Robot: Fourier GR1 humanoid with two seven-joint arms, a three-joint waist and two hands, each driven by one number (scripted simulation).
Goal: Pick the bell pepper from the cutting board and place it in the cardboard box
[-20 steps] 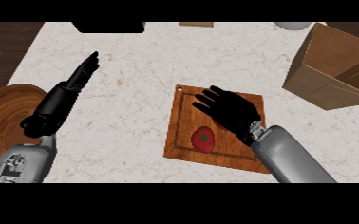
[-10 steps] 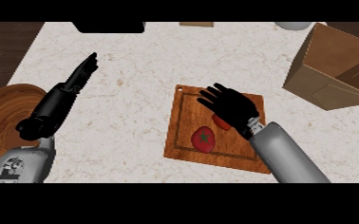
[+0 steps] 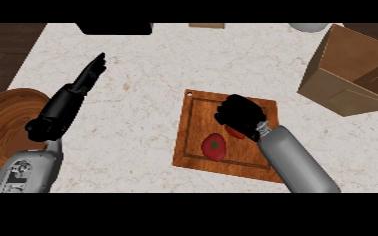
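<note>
Squarely on the wooden cutting board (image 3: 193, 130) at the middle of the pale stone counter (image 3: 148, 105) lies the red bell pepper (image 3: 214, 147), green stem up, toward the board's near left part. We see the right hand (image 3: 240, 112) hunched over the board just beyond and to the right of the pepper, its grey forearm (image 3: 299, 162) crossing the board's near right corner. A patch of red shows at the hand's lower edge, apart from the pepper; we cannot tell whether the hand has closed on anything.

Well apart, at the left, the left hand (image 3: 88, 72) rests above the counter with straight fingers pointing away, holding nothing. Between board and cardboard box (image 3: 332, 75) the counter carries nothing that we can see.

Several things are cut off: a dark object (image 3: 114, 28), a small brown piece (image 3: 207, 25) and a pale rounded object (image 3: 308, 27) at the far edge, and a round wooden object (image 3: 15, 115) at the left.

The box stands at the far right, well apart from the board. Its right side runs out of view, and we cannot make out its inside.
</note>
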